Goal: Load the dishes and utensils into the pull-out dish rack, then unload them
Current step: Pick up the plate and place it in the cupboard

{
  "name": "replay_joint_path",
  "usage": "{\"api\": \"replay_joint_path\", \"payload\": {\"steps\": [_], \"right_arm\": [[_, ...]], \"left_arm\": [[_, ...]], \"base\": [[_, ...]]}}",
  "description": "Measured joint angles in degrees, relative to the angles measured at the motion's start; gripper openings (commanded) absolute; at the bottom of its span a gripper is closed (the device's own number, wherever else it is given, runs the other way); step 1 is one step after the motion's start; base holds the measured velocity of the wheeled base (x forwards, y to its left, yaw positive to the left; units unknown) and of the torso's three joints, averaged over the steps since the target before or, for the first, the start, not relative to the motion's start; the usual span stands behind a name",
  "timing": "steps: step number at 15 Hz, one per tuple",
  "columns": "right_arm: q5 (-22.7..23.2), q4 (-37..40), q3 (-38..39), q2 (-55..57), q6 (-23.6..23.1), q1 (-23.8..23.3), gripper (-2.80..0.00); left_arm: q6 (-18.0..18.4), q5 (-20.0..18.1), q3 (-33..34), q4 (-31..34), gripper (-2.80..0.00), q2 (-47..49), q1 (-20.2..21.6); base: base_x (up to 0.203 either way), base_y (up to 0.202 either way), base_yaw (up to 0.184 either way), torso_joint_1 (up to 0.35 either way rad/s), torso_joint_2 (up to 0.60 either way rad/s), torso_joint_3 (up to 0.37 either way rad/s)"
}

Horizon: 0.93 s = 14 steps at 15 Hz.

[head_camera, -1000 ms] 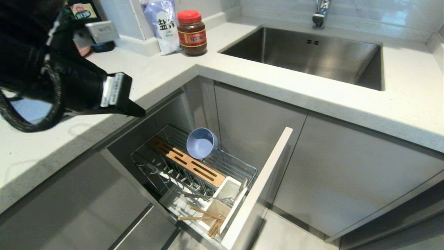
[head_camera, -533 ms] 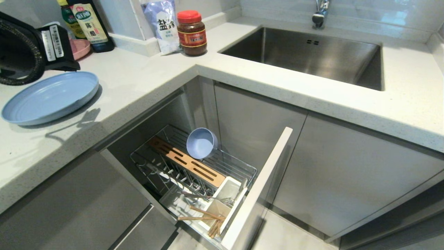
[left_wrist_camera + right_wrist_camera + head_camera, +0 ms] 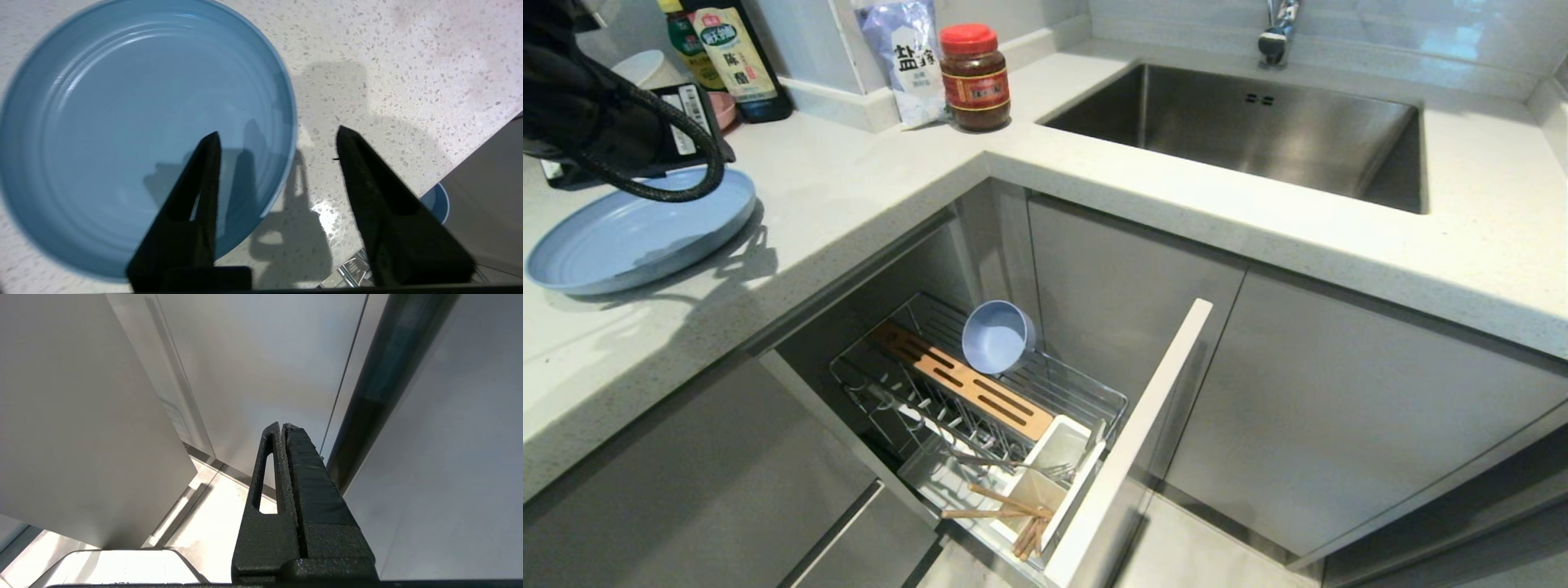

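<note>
The left pincer (image 3: 276, 141) hangs above the table (image 3: 866, 175) with its two black fingers (image 3: 204, 163) spread apart and nothing between them. It straddles the rim of the pale blue plate (image 3: 637, 233): one finger is over the plate's inner floor, the other over bare speckled stone just beside the rim. Neither finger can be seen touching the plate. In the head view the arm and its looping black cable cover the plate's far edge.

The plate lies flat on the table, near the edge above the open cabinet. Behind the plate, against the wall, stand a dark sauce bottle (image 3: 731, 57), a white cup (image 3: 641, 67) and a pink dish, mostly hidden by the arm. Farther from the plate along the wall are a salt bag (image 3: 903, 57) and a red-lidded jar (image 3: 974, 77), and beyond them the steel sink (image 3: 1258, 131).

Below the plate and forward of it, the pull-out dish rack (image 3: 980, 392) stands drawn out. The small blue bowl (image 3: 996, 335) leans on its side by the rack's back wires, next to the slotted wooden strip (image 3: 964, 380). The fork (image 3: 1021, 467) and the chopsticks (image 3: 1005, 510) lie across the white caddy (image 3: 1049, 474) at the rack's front, beside the white cabinet front (image 3: 1131, 441).

The right pincer (image 3: 282, 426) is pressed together, holding nothing, down beside grey cabinet panels, well away from the plate.
</note>
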Motion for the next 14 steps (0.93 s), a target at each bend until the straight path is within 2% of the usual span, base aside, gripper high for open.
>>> {"api": "replay_joint_path", "payload": {"steps": [14], "right_arm": [[0.0, 0.0, 0.0, 0.0, 0.02, 0.0, -2.8]], "left_arm": [[0.64, 2.87, -0.16, -5.39, 0.0, 9.39, 0.32]], "base": [[0.0, 0.0, 0.0, 0.0, 0.0, 0.0]]}}
